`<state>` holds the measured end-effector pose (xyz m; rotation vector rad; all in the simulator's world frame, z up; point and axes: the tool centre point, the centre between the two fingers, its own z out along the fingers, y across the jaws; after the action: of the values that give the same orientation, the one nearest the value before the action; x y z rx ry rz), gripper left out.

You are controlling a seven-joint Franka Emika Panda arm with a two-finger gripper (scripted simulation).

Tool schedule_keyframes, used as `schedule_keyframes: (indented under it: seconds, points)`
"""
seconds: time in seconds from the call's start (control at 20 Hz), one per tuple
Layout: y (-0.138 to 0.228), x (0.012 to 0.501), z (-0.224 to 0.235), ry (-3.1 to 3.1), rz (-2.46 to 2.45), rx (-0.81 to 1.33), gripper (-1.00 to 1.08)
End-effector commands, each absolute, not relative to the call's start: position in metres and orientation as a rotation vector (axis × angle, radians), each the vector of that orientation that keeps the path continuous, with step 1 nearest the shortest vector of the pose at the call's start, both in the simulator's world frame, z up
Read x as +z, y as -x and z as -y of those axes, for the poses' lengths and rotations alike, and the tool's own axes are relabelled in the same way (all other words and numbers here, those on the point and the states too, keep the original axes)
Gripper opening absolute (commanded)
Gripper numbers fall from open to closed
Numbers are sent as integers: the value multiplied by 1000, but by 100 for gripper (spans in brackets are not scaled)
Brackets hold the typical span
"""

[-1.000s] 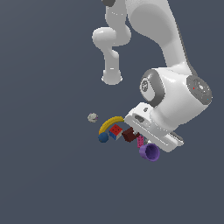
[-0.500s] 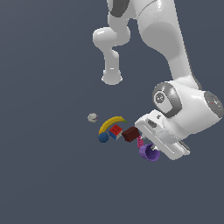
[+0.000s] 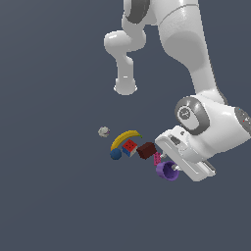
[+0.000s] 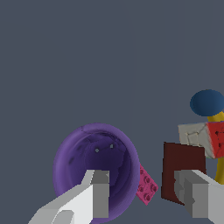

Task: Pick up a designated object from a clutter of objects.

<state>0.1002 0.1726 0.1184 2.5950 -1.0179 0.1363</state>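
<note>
Arm lowered, fingers (image 4: pixel 144 194) wide, one seemingly inside purple cup (image 4: pixel 94 164), one outside.

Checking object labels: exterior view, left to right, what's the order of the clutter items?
whitish lump → blue ball → colourful cube → brown block → purple cup. Banana and pink brick overlap neighbours, so left out.

Surface: plain dark grey ground (image 3: pixel 54 196).
Lying on it: whitish lump (image 3: pixel 103 131), banana (image 3: pixel 125 138), colourful cube (image 3: pixel 130 147), blue ball (image 3: pixel 115 154), brown block (image 3: pixel 146 150), pink brick (image 3: pixel 157 158), purple cup (image 3: pixel 166 171).
</note>
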Motion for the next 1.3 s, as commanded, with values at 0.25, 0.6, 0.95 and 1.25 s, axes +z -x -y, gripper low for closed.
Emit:
schedule_keyframes:
  seconds: [0.25,0.6,0.95,1.25]
  points:
    - [-100,105,-167,-2593,1021,139,28]
    - [-99,90,-162,-2592,1022,140,-100]
    - [-99,90,-162,-2592,1022,140,-100]
    - [-98,92,-160,-2592,1022,140,-100]
